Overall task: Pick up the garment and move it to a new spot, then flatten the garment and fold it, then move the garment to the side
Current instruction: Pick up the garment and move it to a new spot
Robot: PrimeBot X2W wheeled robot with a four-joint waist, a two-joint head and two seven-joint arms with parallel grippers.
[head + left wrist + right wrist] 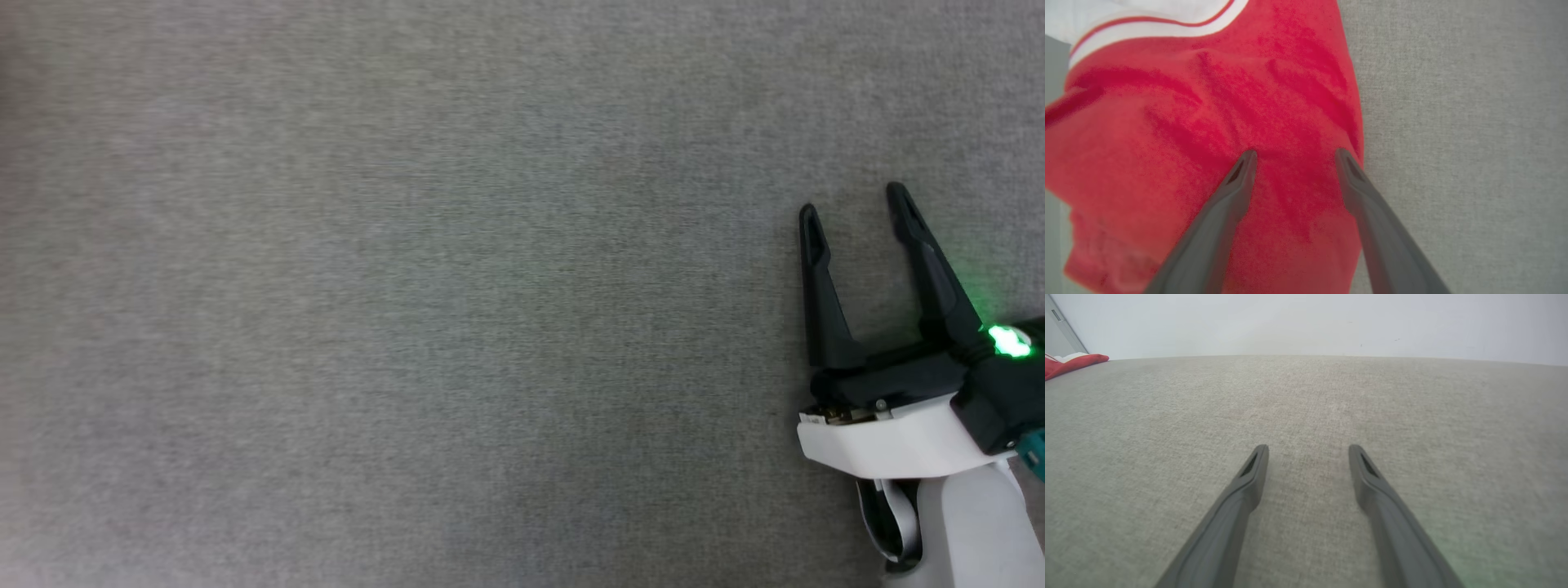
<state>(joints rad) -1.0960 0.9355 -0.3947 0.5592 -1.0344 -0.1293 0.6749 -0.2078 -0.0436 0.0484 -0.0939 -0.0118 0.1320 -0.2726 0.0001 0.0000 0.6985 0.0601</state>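
We see garment (pixel 1208 122): soft red cloth, wrinkly, not shiny. We see table cover (pixel 408 286): grey woven cloth, bit rough. Right gripper (pixel 852 201): smooth dark plastic; white shell (pixel 890 445) smooth, shiny.

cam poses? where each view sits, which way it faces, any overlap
Head view: on head, facing down at grey surface; open right gripper lower right.
Left wrist view: facing down on the garment, past open left gripper.
Right wrist view: low, facing across the surface toward a wall; own fingers.
Shared: both wrist views show the garment.

no readable text, no labels, numbers or signs legible
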